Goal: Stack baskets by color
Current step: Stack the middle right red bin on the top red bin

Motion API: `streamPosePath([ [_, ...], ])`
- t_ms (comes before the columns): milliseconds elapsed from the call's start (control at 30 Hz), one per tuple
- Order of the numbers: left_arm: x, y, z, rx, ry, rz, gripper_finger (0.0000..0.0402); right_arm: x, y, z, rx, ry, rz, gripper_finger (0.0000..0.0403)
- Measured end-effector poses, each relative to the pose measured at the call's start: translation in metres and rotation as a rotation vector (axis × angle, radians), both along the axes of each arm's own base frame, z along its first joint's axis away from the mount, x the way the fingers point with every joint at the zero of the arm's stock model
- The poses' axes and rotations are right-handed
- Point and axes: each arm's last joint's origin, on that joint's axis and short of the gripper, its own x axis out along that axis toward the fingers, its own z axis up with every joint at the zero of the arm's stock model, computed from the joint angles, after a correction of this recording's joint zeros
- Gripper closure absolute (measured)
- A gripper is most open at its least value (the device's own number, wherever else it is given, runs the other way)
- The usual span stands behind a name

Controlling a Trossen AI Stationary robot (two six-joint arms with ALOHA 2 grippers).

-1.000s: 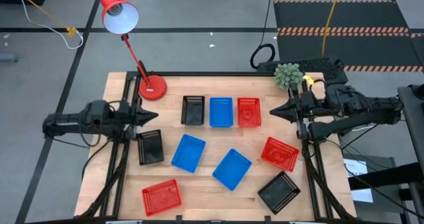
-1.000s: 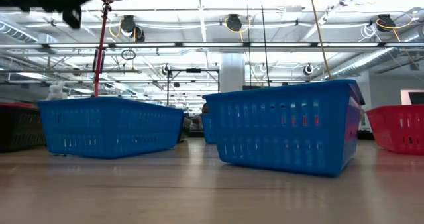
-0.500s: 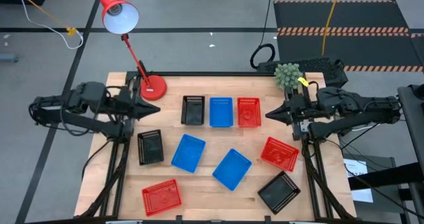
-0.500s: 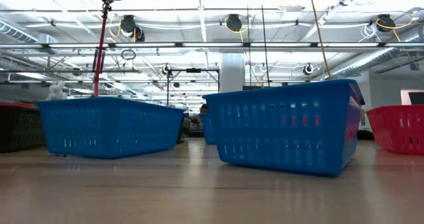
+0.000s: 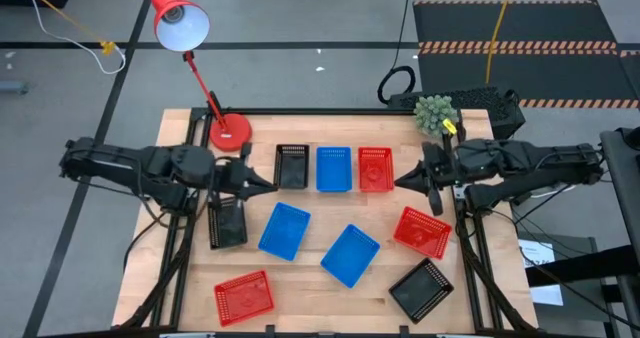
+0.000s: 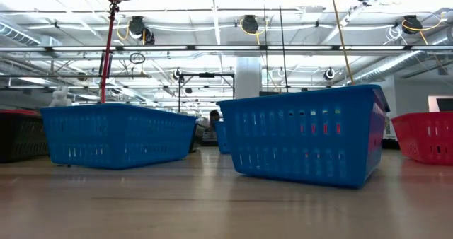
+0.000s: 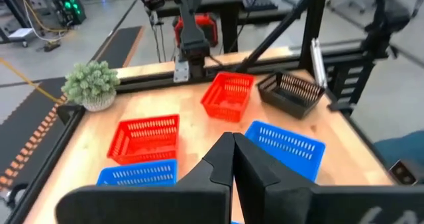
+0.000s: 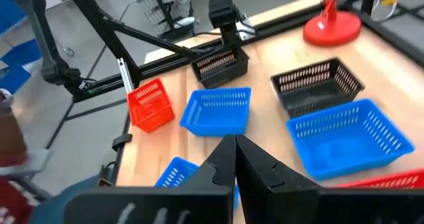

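Nine baskets lie on the wooden table. A black (image 5: 291, 166), a blue (image 5: 334, 168) and a red basket (image 5: 376, 168) stand in a row at the far middle. Loose around them are a black (image 5: 227, 221), two blue (image 5: 284, 230) (image 5: 350, 255), two red (image 5: 421, 231) (image 5: 243, 298) and another black basket (image 5: 421, 290). My left gripper (image 5: 270, 185) hangs shut above the table, just left of the row's black basket. My right gripper (image 5: 398, 183) hangs shut just right of the row's red basket. Both hold nothing.
A red desk lamp stands with its round base (image 5: 230, 131) at the far left corner. A small green plant (image 5: 435, 113) sits at the far right corner. Black frame rails run along the table's left and right sides.
My left gripper has swung out from the table's left edge toward the middle, and now reaches the row's black basket. My right gripper has shifted slightly toward the near edge and rolled about its own axis. No basket has moved.
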Motion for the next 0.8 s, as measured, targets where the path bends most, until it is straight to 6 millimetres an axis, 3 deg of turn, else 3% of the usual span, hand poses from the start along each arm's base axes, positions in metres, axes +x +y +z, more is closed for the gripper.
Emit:
streamPosePath([
  [167, 0.003, 0.000, -0.002, 0.049, 0.008, -0.010, 0.0399, 0.009, 0.006, -0.001, 0.045, 0.079, -0.038, 0.0403],
  [533, -0.002, 0.001, -0.007, 0.033, 0.068, -0.001, 0.0385, 0.039, 0.032, 0.024, 0.018, 0.399, -0.110, 0.0403],
  [800, -0.002, 0.001, -0.007, 0.031, 0.075, 0.000, 0.0395, 0.049, 0.056, 0.012, 0.126, 0.642, -0.097, 0.0403],
])
